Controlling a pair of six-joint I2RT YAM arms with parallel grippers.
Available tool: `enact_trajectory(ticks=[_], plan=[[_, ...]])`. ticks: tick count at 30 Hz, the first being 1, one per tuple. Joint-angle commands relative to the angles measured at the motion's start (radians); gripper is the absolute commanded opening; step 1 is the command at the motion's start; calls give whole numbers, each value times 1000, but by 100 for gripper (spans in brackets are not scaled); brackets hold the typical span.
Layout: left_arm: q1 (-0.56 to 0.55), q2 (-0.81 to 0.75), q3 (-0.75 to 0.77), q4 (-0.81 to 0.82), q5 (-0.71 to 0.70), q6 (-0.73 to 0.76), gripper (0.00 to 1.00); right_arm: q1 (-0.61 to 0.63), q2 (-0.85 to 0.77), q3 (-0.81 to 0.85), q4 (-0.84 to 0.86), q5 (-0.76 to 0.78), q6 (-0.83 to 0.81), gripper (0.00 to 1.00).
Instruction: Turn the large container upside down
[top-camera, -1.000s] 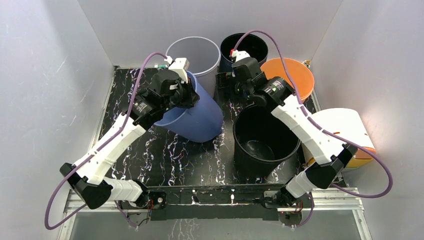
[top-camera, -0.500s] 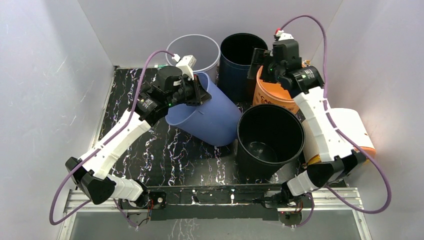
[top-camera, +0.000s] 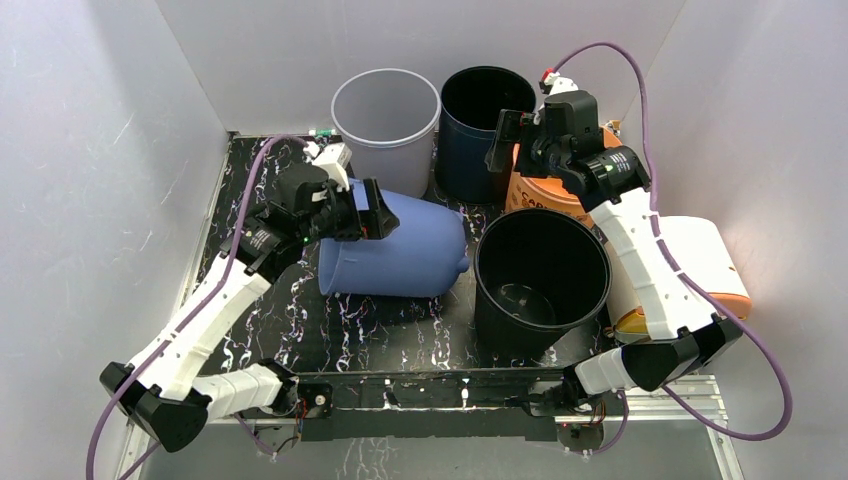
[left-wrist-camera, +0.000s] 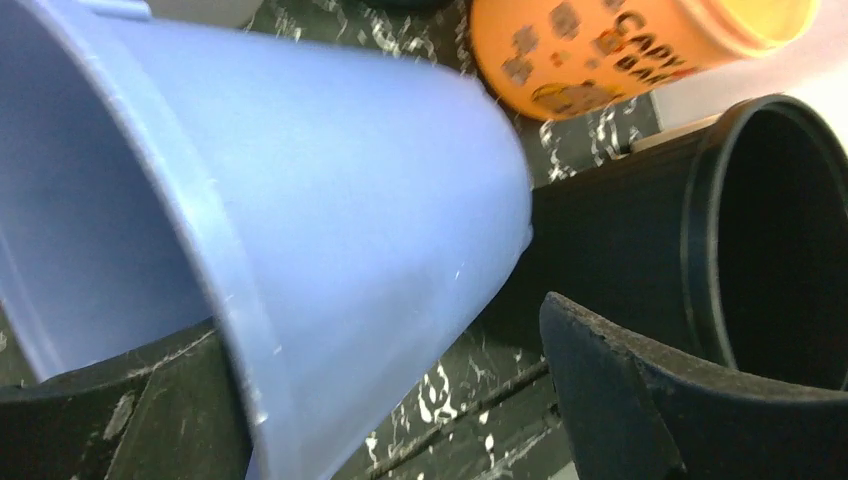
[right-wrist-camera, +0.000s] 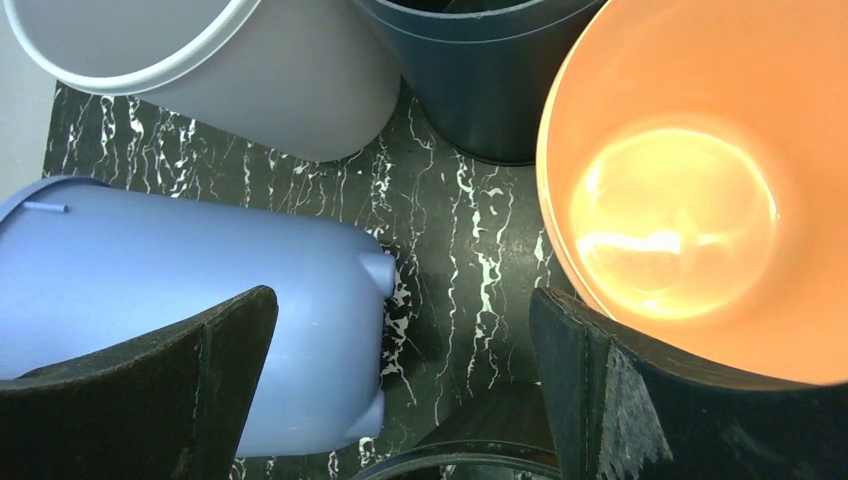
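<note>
Blue plastic, tipped right over: the large blue plastic bucket (top-camera: 400, 250) lies on its side on the black marbled tabletop (top-camera: 300, 320), open mouth facing left and base pointing right, towards the black round plastic bucket (top-camera: 540, 270). The left hand (top-camera: 368, 215) sits at the upper part of the bucket's rim. In the left wrist view its fingers are spread apart, one in the mouth and one outside, the wall passing between them. The outer finger (left-wrist-camera: 640, 400) stands clear of the wall, so that hand is not clamped.

The left arm reaches forward from its base, with its wrist over the bucket's mouth end. The right arm stretches up the right side to the back. The right hand (top-camera: 510, 150) hangs above the tabletop, near the orange round bucket (top-camera: 545, 195), fingers wide apart and holding nothing.

Now the count. One blue bucket, one black bucket beside its base, one orange bucket behind that. Add one pale grey round bin (top-camera: 385, 110) and one dark navy round bin (top-camera: 460, 160) along the back. One white-and-orange container (top-camera: 690, 250) sits at the right edge. Six containers, two arms.
</note>
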Motion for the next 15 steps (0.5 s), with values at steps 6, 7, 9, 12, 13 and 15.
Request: enact_trajectory(ticks=[6, 7, 9, 12, 13, 15], plan=[[0, -61, -31, -222, -158, 33, 98, -1, 3, 15, 63, -71, -47, 98], [0, -47, -13, -270, -196, 53, 98, 0, 14, 32, 61, -90, -60, 98], [-1, -25, 11, -331, -244, 84, 98, 5, 34, 62, 59, -125, -74, 98], [2, 6, 40, -387, -263, 116, 98, 52, 73, 112, 61, -101, -70, 98], [1, 11, 46, -394, -269, 119, 99, 72, 87, 123, 67, -100, -68, 98], [3, 21, 54, -408, -280, 121, 98, 119, 125, 147, 75, -98, -62, 98]])
